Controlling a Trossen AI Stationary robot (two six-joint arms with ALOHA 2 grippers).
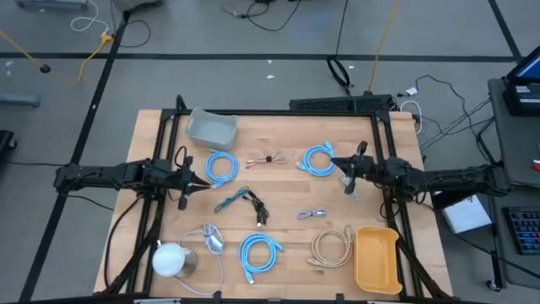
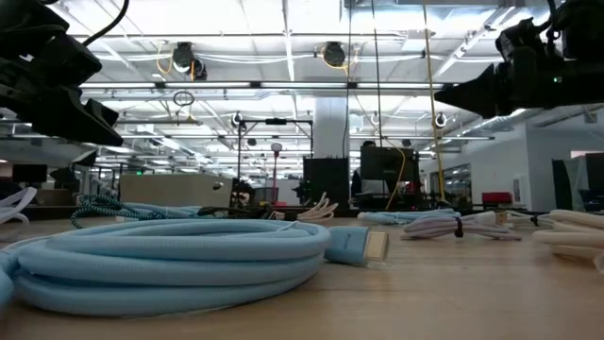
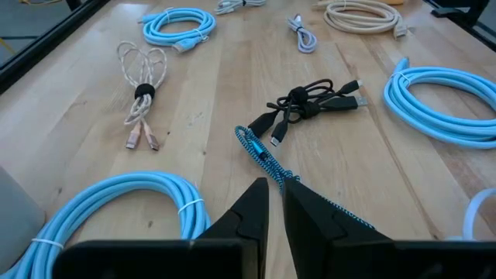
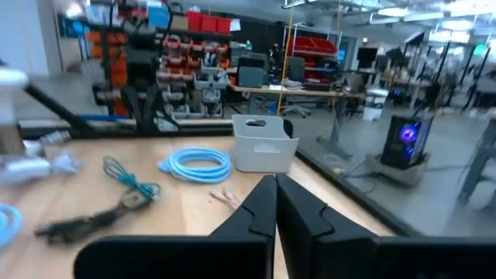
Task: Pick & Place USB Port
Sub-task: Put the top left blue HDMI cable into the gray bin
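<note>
Wooden surface [image 1: 278, 181] carries a spread of coiled cables, well apart from one another, presumably so each can be picked singly.

Likely task item: the teal braided USB cable [image 3: 267, 161], lying loose beside the black bundled USB cable [image 3: 310, 105] near the surface's middle.

Left gripper [image 3: 273, 203] hovers well above the table beside the blue coil near the grey bin, jaws nearly closed with a narrow gap, gripping nothing. Judgement: narrowed for a pinch on a thin plug.

Right gripper [image 4: 275, 198] is raised at the right side, jaws fully closed and empty, moving slowly over the tabletop.

Grey plastic bin [image 1: 211, 128] and yellow plastic tray [image 1: 377, 257] sit at opposite corners, probably drop-off points; which one serves, I cannot tell.
</note>
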